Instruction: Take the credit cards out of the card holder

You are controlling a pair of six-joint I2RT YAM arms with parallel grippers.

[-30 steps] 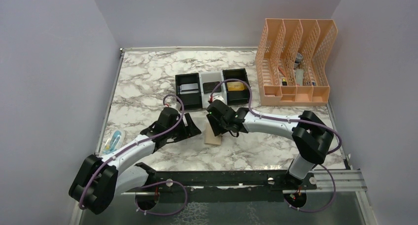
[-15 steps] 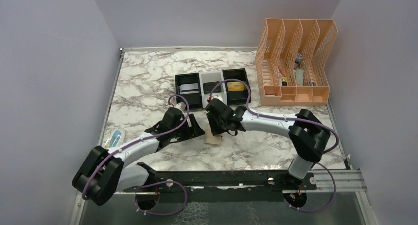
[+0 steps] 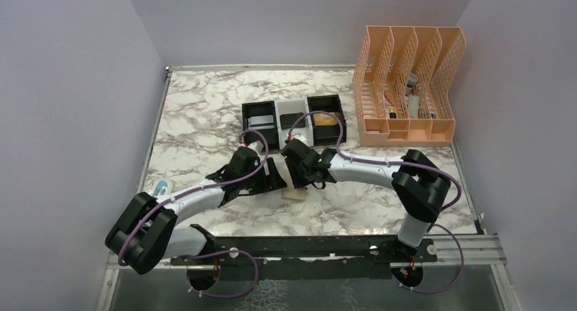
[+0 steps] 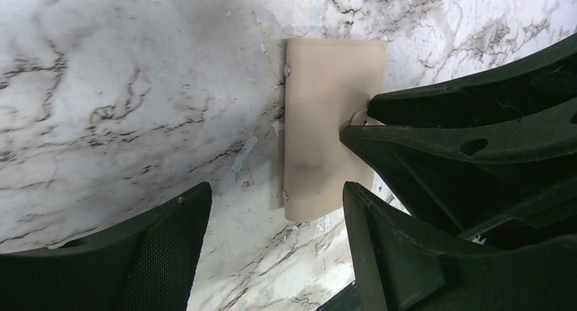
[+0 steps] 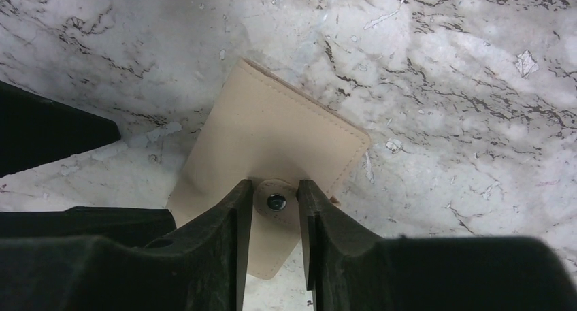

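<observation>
On the marble table, the left gripper hovers with jaws wide apart just left of the closed tan card holder, which lies flat at centre. The right gripper pinches the holder's snap tab between its fingers. Behind, three credit cards sit in small bins; a peach organizer stands far right.

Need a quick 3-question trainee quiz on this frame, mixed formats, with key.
1. True or false: the card holder lies open.
2. What sits between the fingers of the right gripper? A) snap tab B) a coin C) a pen
3. Fill in: the left gripper has its jaws ____.
Key: 1 false; 2 A; 3 open.
</observation>
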